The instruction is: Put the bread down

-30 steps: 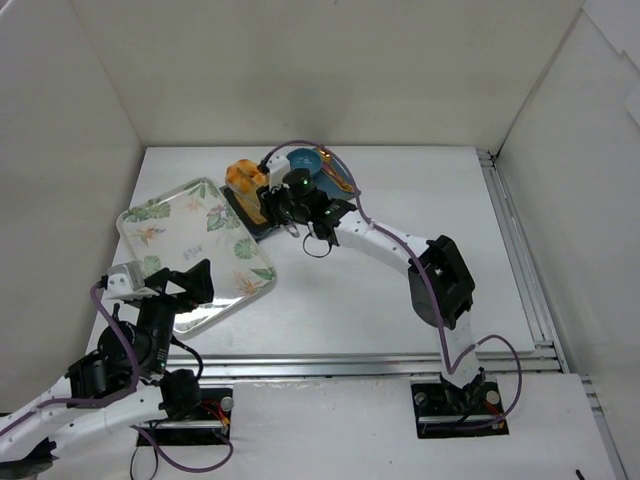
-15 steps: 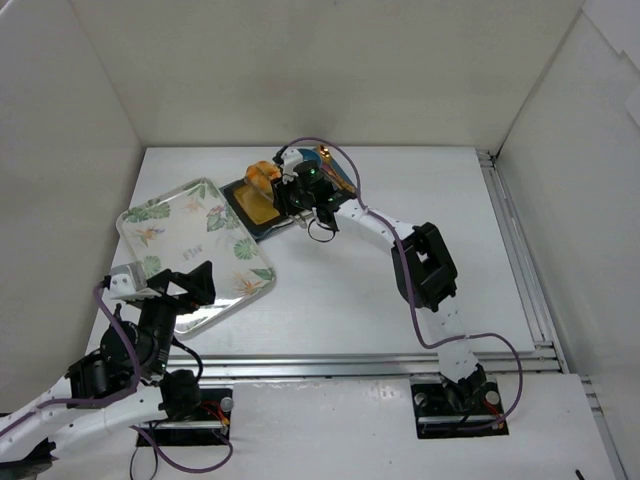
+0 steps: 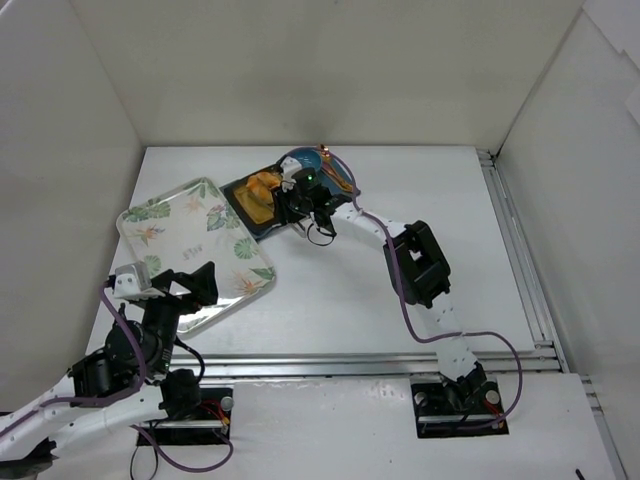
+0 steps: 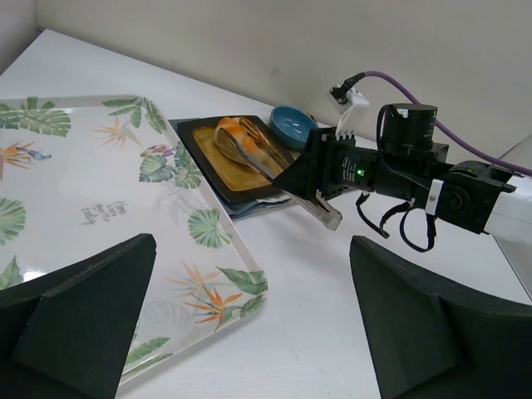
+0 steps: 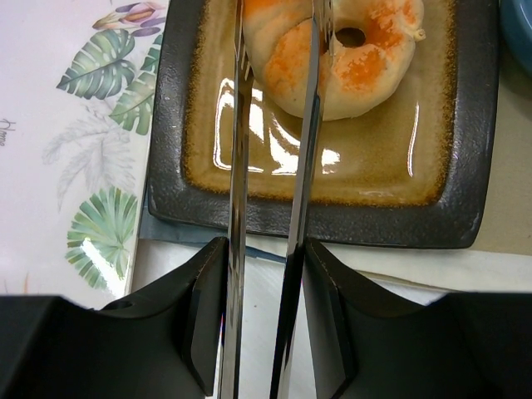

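Top view: right gripper (image 3: 283,190) reaches over the square plate (image 3: 248,210); bread (image 3: 262,184) sits at the far ends of its tongs, above the plate's far half; left gripper (image 3: 190,285) hangs by the leaf-print tray (image 3: 170,215).
Left wrist view: left jaws spread wide, nothing between them.
Right wrist view: fingers hold metal tongs, whose long arms reach to the bread; contact with plate unclear.
Risk (judgement): tongs may bite the crust; on release the bun may cling and drag off-plate toward the blue bowl (image 4: 293,126).
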You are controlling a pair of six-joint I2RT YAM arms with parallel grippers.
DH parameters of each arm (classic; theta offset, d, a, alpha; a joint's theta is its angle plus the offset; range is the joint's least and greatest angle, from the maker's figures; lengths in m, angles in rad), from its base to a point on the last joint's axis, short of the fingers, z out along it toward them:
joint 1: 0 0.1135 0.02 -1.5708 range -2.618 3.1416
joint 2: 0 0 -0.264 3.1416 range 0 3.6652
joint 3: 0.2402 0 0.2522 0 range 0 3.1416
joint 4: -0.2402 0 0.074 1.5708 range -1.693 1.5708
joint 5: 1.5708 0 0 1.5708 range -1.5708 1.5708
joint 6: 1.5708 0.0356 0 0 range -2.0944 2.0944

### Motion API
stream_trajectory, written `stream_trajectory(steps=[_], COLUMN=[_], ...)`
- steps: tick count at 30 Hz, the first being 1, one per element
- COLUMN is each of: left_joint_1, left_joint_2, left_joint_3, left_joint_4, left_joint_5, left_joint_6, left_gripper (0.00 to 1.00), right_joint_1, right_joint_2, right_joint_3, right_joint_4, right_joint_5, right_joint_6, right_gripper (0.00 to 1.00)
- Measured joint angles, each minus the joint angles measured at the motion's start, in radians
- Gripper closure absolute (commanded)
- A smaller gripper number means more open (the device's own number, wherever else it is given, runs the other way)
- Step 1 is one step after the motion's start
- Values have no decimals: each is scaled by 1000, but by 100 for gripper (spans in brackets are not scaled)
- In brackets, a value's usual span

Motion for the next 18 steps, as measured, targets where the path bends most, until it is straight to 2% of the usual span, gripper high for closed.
stream_trajectory(steps=[2,7,18], left_joint_1=[0,0,0], left_joint_2=[0,0,0], left_joint_3=[0,0,0], left_joint_4=[0,0,0], left_joint_5=[0,0,0], left_joint_6=[0,0,0], left_gripper=[1,1,1], right_joint_1=[-5,-5,-5], right_joint_2=[0,0,-5], right_joint_3=[0,0,-3], right_joint_4=[0,0,0], right_joint_5=[0,0,-1], right_joint_6=[1,3,-7], right_gripper=[60,48,48])
